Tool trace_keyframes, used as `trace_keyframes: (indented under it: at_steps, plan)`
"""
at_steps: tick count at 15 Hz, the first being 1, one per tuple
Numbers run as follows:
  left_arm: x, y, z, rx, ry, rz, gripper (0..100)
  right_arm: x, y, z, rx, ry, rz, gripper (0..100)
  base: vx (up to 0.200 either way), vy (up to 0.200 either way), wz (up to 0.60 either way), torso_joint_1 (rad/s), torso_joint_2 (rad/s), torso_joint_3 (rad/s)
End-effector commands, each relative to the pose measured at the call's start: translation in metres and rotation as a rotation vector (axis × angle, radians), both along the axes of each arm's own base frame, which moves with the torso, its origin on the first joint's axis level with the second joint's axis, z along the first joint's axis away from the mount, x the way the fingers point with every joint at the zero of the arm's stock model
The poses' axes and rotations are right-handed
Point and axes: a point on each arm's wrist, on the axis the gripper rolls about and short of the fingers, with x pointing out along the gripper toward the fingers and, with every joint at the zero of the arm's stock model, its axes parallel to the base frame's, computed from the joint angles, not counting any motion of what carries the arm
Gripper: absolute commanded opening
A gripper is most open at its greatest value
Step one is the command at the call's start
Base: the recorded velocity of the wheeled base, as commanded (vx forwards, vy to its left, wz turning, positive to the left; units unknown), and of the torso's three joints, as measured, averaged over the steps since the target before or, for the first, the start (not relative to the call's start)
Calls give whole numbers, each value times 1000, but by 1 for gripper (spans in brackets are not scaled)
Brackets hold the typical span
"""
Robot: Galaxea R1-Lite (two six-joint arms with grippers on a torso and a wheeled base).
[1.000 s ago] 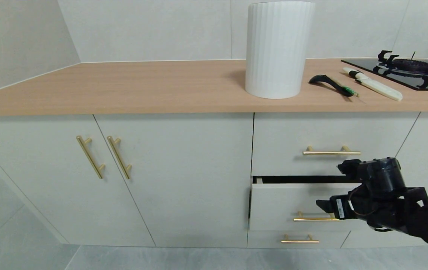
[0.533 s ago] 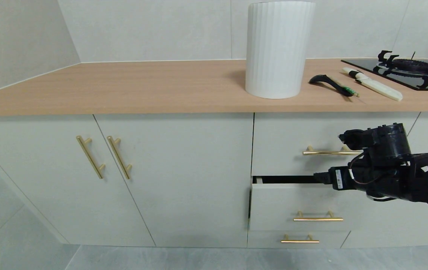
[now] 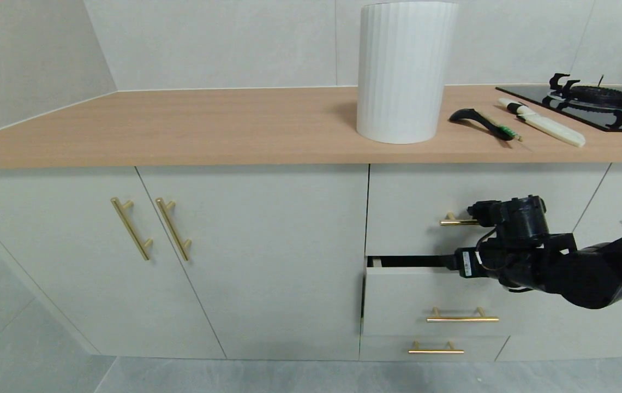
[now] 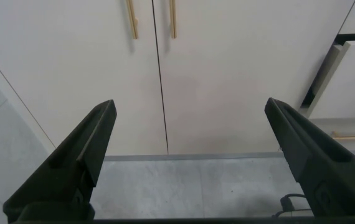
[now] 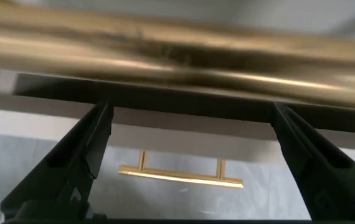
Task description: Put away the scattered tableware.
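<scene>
On the wooden countertop [image 3: 180, 131] lie a black utensil with a green band [image 3: 484, 123] and a white knife [image 3: 541, 122]. My right gripper [image 3: 451, 261] sits low in front of the drawers, at the dark gap above the slightly pulled-out middle drawer [image 3: 414, 297]. In the right wrist view that gripper [image 5: 190, 112] is open, with the top drawer's brass handle [image 5: 177, 59] very close to the camera, above the fingers, and nothing between the fingers. My left gripper [image 4: 190, 106] is open, low, facing the cabinet doors [image 4: 227, 74].
A tall white ribbed container [image 3: 404, 71] stands on the counter left of the utensils. A black gas hob [image 3: 594, 103] is at the far right. Brass handles mark the top drawer [image 3: 455, 222], middle drawer [image 3: 462, 317] and bottom drawer [image 3: 435, 349].
My right gripper has risen from the middle drawer's handle to the gap above that drawer and shifted left, closer to the cabinet front. The drawer stays equally ajar.
</scene>
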Motion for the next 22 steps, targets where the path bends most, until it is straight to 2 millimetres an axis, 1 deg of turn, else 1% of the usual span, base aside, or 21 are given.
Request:
trace_keyframes:
  at_steps: [1, 6, 9, 14, 22]
  plan:
    - [0, 0, 0, 0, 1, 0, 100, 7, 2, -19, -12, 34, -4, 100, 0, 0, 0, 0, 0, 0]
    - [0, 0, 0, 0, 1, 0, 100, 10, 2, -22, -5, 9, -4, 100, 0, 0, 0, 0, 0, 0]
    - [0, 0, 0, 0, 1, 0, 100, 5, 1, -23, -24, 56, 0, 100, 0, 0, 0, 0, 0, 0]
    - [0, 0, 0, 0, 1, 0, 100, -2, -2, -16, -33, 92, 4, 100, 0, 0, 0, 0, 0, 0]
    - [0, 0, 0, 0, 1, 0, 100, -21, -5, -2, -79, 175, 37, 100, 0, 0, 0, 0, 0, 0]
